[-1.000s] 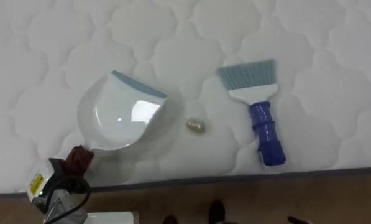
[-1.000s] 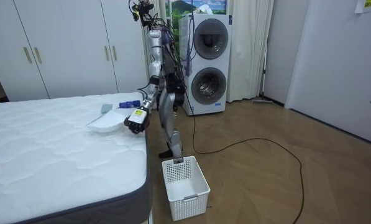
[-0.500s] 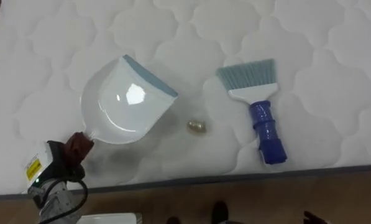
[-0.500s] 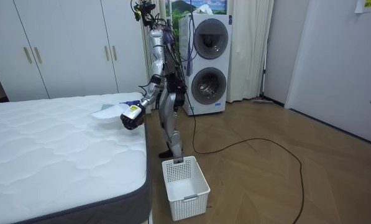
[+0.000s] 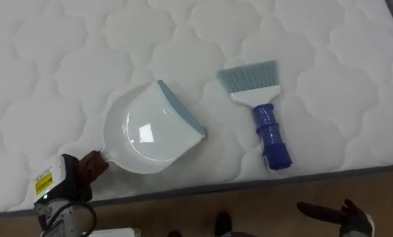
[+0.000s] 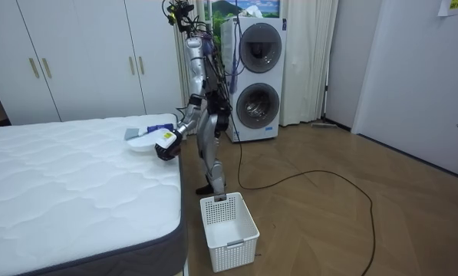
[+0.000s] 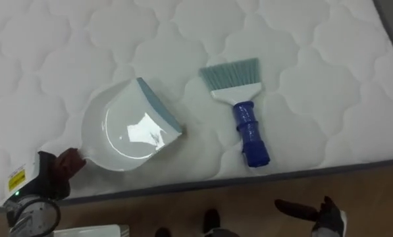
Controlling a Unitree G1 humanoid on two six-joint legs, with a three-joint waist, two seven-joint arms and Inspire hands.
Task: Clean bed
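A white dustpan (image 5: 147, 131) with a blue-grey lip is held over the bed (image 5: 84, 52), close to its near edge. Its handle is clamped in the left hand (image 5: 87, 170), whose fingers are curled round it at the lower left of the eye views. The pan is turned so that its open mouth and lip face right, towards the brush (image 5: 262, 113), and its handle points back towards the robot. Whether the lip touches the quilted surface cannot be told. The brush is laid flat on the bed to the right of the dustpan and clear of it, with its pale blue bristles pointing away from the robot and its dark blue handle pointing towards the bed's edge. The right hand (image 5: 344, 214) is seen low at the right, over the wooden floor (image 5: 183, 207) and off the bed; its fingers are stretched out and nothing is held in it. In the room view the robot is seen standing upright at the bed's far corner, in front of a stacked washer (image 6: 255, 77), with its left arm reached down over the bed and the dustpan held there. A white basket (image 6: 232, 234) is set on the floor by the bed's side, nearer the camera than the robot, and a wardrobe (image 6: 75, 61) is seen behind the bed.
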